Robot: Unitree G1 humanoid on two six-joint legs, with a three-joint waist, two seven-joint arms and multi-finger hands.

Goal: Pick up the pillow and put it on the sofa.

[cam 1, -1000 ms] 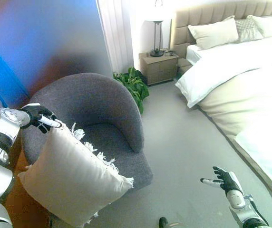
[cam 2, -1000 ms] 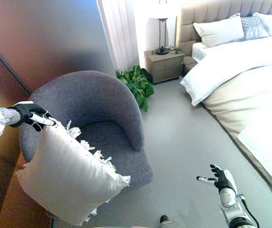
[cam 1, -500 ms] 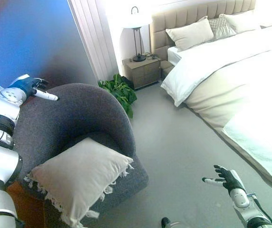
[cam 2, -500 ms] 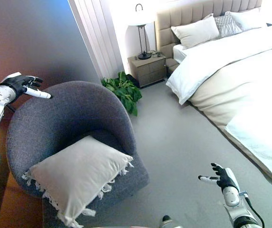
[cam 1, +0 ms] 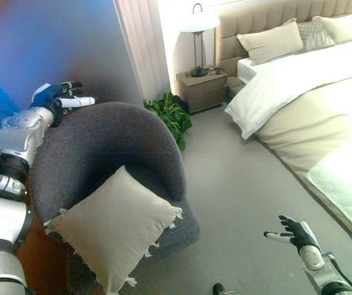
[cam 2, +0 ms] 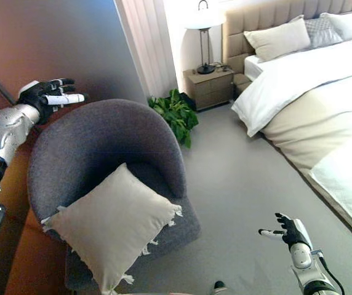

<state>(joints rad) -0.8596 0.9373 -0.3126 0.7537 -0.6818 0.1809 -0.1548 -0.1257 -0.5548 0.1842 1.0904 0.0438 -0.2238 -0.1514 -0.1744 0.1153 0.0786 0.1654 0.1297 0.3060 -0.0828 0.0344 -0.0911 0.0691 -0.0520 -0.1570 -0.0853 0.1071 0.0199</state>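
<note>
A cream square pillow [cam 1: 114, 225] with fringed corners lies on the seat of a round dark grey armchair [cam 1: 111, 138], leaning over the chair's front left edge. My left hand [cam 2: 50, 93] hovers open above and behind the chair's back rim, apart from the pillow and holding nothing. My right hand [cam 2: 289, 232] hangs open low at the right, over the grey floor, also with nothing in it.
A potted green plant [cam 1: 171, 114] stands right behind the chair. A wooden nightstand [cam 1: 204, 90] with a lamp [cam 1: 196, 40] is beyond it. A large bed [cam 1: 311, 92] with white bedding and pillows fills the right side. Grey floor [cam 1: 244, 184] lies between chair and bed.
The pillow left my left hand and dropped onto the chair seat, where it has since settled. My left hand has lifted up behind the chair's rim. The view shifted too.
</note>
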